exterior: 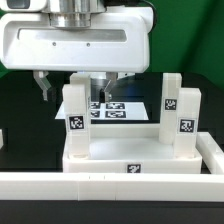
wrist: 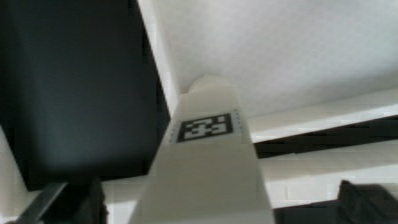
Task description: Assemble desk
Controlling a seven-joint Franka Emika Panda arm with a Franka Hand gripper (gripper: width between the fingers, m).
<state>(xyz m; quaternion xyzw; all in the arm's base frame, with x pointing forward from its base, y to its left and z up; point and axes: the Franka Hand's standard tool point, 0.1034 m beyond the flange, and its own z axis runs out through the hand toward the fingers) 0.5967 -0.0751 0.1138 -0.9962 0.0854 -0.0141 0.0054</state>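
Four white legs stand up on the desk top point(exterior: 130, 160), which lies flat on the black bench point(exterior: 20, 110) near the front. The desk top is the biggest white thing on the bench. It looks like a tray with a raised rim, and it has a small black-and-white tag on its front side. It sits right behind the low white border wall point(exterior: 110, 185).

Above it hangs the big white robot arm point(exterior: 75, 45). Its fingers point(exterior: 73, 84) point down and are spread wide apart. They hold nothing. They hang around one of the left legs point(exterior: 74, 118), one on each side of its top.

Two legs stand at the exterior view's left end of the desk top. The other two stand at the other end. Each leg has a tag on its front.

Behind the desk top, flat on the bench, lies the marker board point(exterior: 112, 107) with its black tags.

In the wrist view, one of the left legs point(wrist: 210, 150) looks tall and close, and its tag shows clearly.
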